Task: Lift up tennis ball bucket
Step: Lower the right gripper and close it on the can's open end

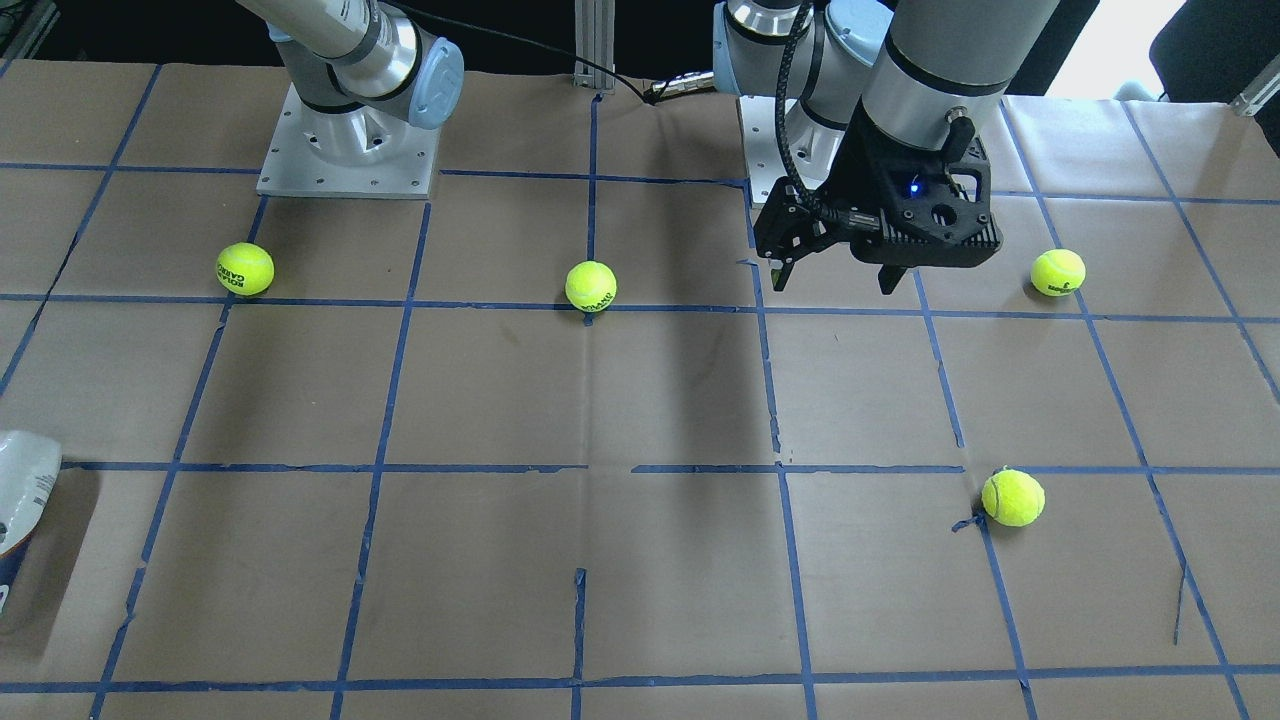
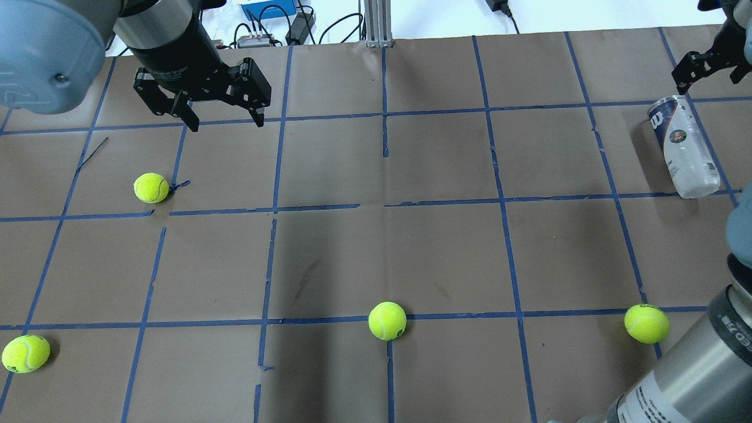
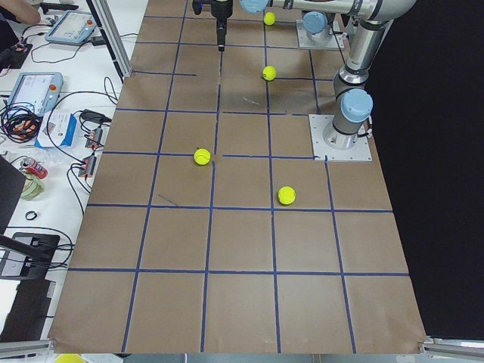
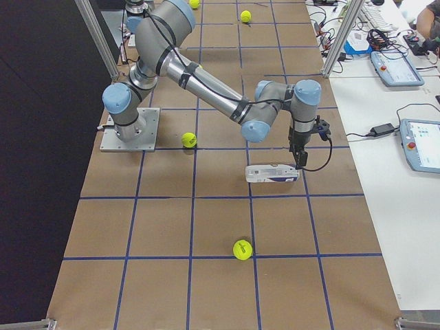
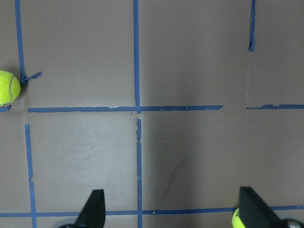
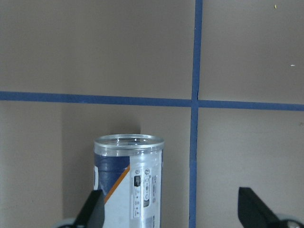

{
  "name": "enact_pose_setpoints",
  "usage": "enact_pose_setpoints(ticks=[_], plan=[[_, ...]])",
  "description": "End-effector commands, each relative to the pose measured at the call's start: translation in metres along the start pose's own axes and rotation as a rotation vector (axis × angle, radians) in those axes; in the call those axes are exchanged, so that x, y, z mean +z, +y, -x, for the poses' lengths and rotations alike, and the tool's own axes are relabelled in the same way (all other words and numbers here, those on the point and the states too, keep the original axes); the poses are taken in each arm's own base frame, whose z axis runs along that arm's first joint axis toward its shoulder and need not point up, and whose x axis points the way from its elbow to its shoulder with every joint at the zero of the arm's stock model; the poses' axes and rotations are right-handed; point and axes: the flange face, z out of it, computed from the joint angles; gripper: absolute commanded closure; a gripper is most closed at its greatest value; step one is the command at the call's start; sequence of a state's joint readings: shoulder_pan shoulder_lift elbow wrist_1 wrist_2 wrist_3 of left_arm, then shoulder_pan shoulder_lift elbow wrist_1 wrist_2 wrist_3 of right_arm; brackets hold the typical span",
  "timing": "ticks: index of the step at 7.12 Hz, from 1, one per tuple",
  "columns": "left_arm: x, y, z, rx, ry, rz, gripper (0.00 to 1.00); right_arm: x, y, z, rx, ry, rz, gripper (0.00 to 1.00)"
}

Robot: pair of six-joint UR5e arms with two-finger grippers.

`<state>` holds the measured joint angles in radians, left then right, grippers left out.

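The tennis ball bucket [image 2: 682, 148] is a clear can with a white and dark-blue label. It lies on its side at the table's right, and also shows in the exterior right view [image 4: 273, 174] and at the front view's left edge [image 1: 20, 510]. My right gripper [image 2: 705, 67] is open and hovers above the can's far, open end without touching it. In the right wrist view the can [image 6: 128, 183] sits between the fingers, nearer the left one. My left gripper [image 2: 224, 122] is open and empty above the far left squares, and it also shows in the front view [image 1: 835, 282].
Several yellow-green tennis balls lie on the brown paper with blue tape grid: one near the left gripper [image 2: 151, 188], one at the near left [image 2: 26, 353], one near centre [image 2: 387, 321], one near right [image 2: 646, 323]. Cables and boxes lie beyond the far edge [image 2: 276, 23].
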<state>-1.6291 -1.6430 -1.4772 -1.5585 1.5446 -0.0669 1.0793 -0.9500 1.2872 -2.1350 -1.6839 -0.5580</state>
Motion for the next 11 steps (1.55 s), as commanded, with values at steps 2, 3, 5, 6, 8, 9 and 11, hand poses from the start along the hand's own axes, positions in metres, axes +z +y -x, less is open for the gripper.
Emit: enact_pose_setpoints(ticks=[2, 3, 5, 6, 8, 9, 11], plan=[[0.0, 0.0, 0.0, -0.001, 0.0, 0.0, 0.0, 0.007, -0.01, 0.006, 0.007, -0.093, -0.069, 0.0], [0.0, 0.0, 0.0, -0.001, 0.0, 0.0, 0.0, 0.017, -0.01, 0.012, 0.005, -0.134, -0.075, 0.0], [0.001, -0.001, 0.0, -0.001, 0.001, 0.002, 0.0, 0.031, -0.014, 0.018, -0.009, -0.179, -0.109, 0.0], [0.002, 0.001, 0.0, 0.001, -0.002, 0.004, 0.0, 0.049, -0.011, 0.017, -0.011, -0.146, -0.075, 0.0], [0.001, -0.001, 0.0, -0.001, 0.0, 0.001, 0.0, 0.072, 0.0, 0.022, -0.01, -0.134, -0.016, 0.0], [-0.001, 0.0, 0.001, -0.002, 0.0, -0.002, 0.0, 0.085, 0.001, 0.025, -0.009, -0.149, -0.003, 0.0], [-0.001, 0.0, 0.001, -0.002, 0.0, -0.002, 0.0, 0.11, 0.004, 0.028, -0.014, -0.14, 0.017, 0.09]])
